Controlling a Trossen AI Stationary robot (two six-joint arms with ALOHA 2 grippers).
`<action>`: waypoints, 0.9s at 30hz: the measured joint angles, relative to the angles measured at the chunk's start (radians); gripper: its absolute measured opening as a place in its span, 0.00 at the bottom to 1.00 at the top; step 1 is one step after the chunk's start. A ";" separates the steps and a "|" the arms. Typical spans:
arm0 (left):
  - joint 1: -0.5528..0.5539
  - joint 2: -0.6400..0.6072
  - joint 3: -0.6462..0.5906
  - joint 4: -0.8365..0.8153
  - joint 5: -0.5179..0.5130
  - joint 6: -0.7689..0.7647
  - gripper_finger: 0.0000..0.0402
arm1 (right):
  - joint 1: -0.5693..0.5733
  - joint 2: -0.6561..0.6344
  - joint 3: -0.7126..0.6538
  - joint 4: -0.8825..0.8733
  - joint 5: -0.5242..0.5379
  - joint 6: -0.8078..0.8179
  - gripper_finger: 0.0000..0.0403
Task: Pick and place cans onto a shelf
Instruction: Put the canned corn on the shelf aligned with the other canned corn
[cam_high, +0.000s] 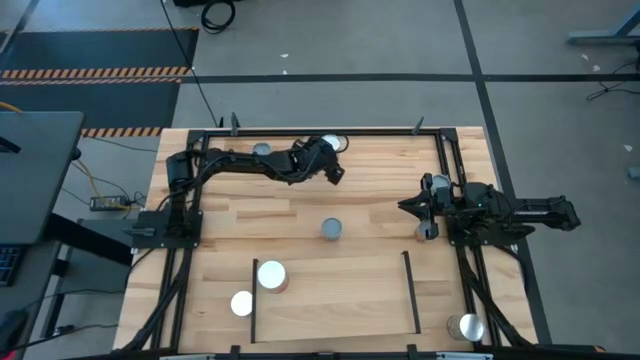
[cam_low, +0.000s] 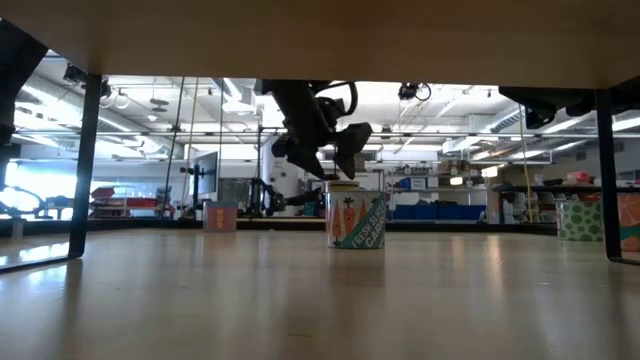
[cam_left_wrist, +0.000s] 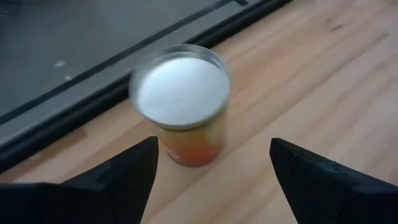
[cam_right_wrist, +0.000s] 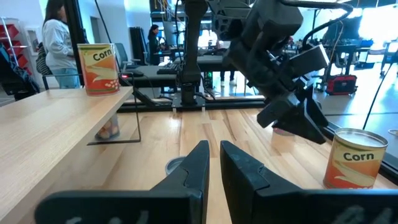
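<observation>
My left gripper (cam_high: 334, 172) hovers open near the table's far edge, just short of a white-topped can (cam_left_wrist: 180, 93) with an orange side that stands upright on the wood. Its fingers (cam_left_wrist: 134, 168) stand apart short of the can, touching nothing. My right gripper (cam_high: 408, 207) waits slightly open at the table's right side. A grey-topped can (cam_high: 331, 230) stands in the middle of the table, seen with a carrot label (cam_low: 356, 215) in the low view. The shelf (cam_high: 340, 300) lies near the front edge with a white-topped can (cam_high: 271, 275) on it.
Another white-topped can (cam_high: 242, 303) stands by the shelf's left rail, a grey-topped one (cam_high: 262, 150) beside the left arm, and one (cam_high: 465, 327) at the near right corner. The table's black frame (cam_left_wrist: 93, 93) runs just behind the orange can. People stand in the room beyond (cam_right_wrist: 59, 43).
</observation>
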 joint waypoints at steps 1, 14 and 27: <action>-0.003 0.000 0.000 0.005 0.020 -0.005 0.77 | 0.000 0.000 0.000 0.000 0.000 0.000 0.12; -0.125 -0.196 -0.001 0.061 0.036 0.315 0.11 | 0.000 0.000 0.000 0.000 0.000 0.000 0.12; -0.012 -0.253 0.000 0.085 0.089 0.327 0.29 | 0.000 0.000 0.000 0.000 0.000 0.000 0.12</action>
